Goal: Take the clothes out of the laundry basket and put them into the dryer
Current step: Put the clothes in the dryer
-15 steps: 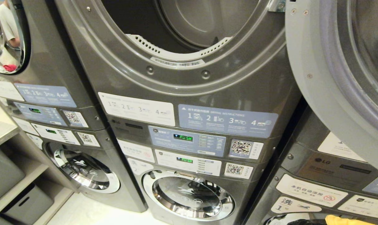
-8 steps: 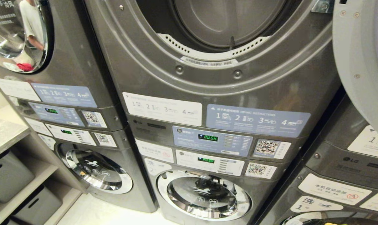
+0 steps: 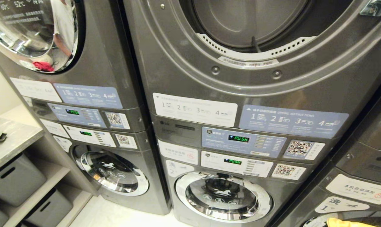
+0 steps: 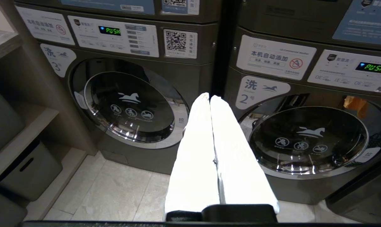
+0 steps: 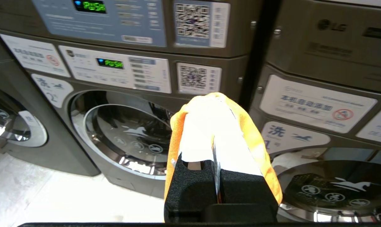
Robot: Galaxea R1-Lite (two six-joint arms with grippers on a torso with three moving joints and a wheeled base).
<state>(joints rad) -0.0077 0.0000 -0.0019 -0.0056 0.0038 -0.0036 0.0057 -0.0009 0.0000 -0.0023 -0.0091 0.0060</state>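
Stacked washers (image 3: 222,195) below open dryer (image 3: 250,28).

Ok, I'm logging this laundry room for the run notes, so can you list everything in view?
Open dryer: one, grey, centre top, drum empty.
Shut dryer door: one, chrome-rimmed, upper left.
Washers: grey, round doors shut, below the dryers.
Instruction stickers: several, blue and white, on the machine fronts.
Storage bins: grey, on shelves at left.
Orange cloth: one, draped over the right gripper.
Left gripper: white fingers, shut, empty, before the washers.
Right gripper: shut on the orange cloth.
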